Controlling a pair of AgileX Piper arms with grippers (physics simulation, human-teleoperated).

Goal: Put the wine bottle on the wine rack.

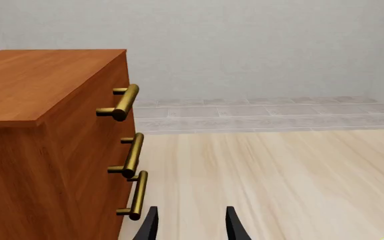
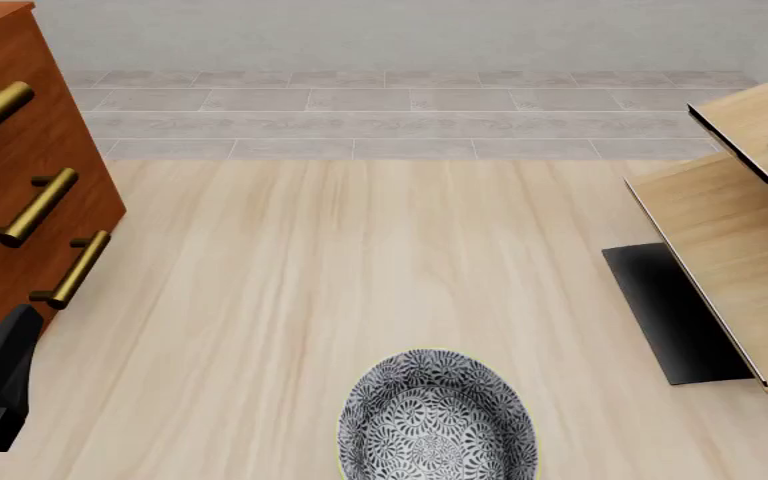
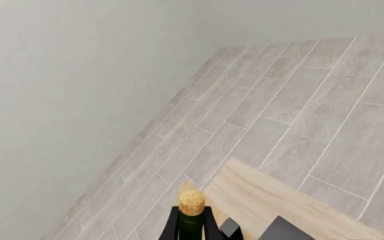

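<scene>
**Bottle at rack, R side**

L gripper (image 1: 190,225): fingers parted, nothing between, beside cabinet (image 2: 11,190) w/ brass handles (image 2: 35,208). Patterned bowl (image 2: 438,420) centre-front on table (image 2: 357,260). Wine rack (image 2: 738,260) far R. Wine bottle (image 3: 191,220) cork-up by R gripper (image 3: 202,231), over rack panel; grip state can't tell.

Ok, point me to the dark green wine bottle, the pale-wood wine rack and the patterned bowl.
dark green wine bottle (image 3: 192,202): right wrist view, on its tan cork.
pale-wood wine rack (image 2: 724,240): front view, on a slanted panel.
black-and-white patterned bowl (image 2: 438,425): front view, on its inner wall.
</scene>
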